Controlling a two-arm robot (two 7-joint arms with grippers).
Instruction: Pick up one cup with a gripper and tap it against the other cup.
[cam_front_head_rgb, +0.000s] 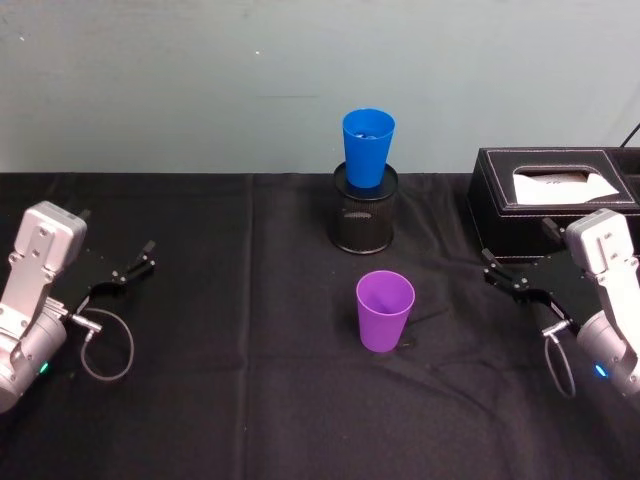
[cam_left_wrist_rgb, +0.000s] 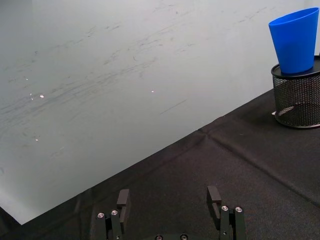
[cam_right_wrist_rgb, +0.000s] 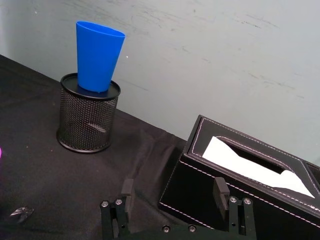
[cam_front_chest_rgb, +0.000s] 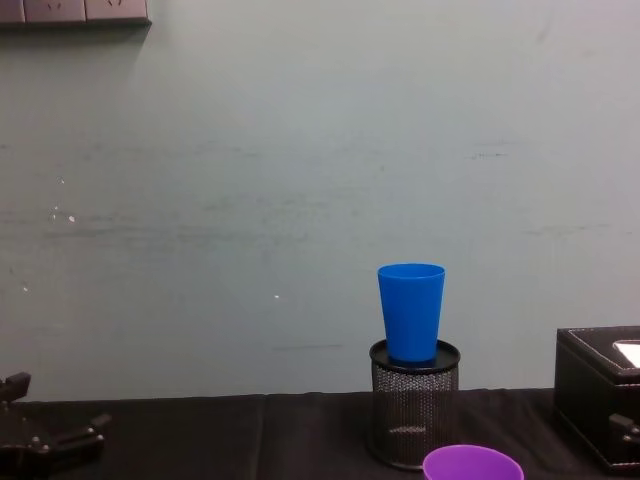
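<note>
both released: left pincer (cam_left_wrist_rgb: 168, 192) parked by the table's (cam_front_head_rgb: 250, 400) left edge, right pincer (cam_right_wrist_rgb: 173, 186) by its right. i'd grip the purple cup (cam_front_head_rgb: 385, 310) mid-wall, squeezing lightly, keeping it upright.

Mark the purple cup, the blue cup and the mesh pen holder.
purple cup (cam_front_head_rgb: 383, 325), head view, outer wall.
blue cup (cam_front_head_rgb: 367, 160), head view, outer wall.
mesh pen holder (cam_front_head_rgb: 363, 225), head view, mesh side.

The bright blue plastic tumbler (cam_front_head_rgb: 368, 147) stands on the black wire-mesh pen holder (cam_front_head_rgb: 364, 222) at the back middle of the black-clothed table (cam_front_head_rgb: 250, 350); the purple plastic tumbler (cam_front_head_rgb: 384, 310) stands before the holder, apart from it; the black leather tissue box (cam_front_head_rgb: 495, 190) sits back right; the left gripper (cam_front_head_rgb: 135, 262) hangs far left, the right gripper (cam_front_head_rgb: 488, 267) far right, just before the box
</note>
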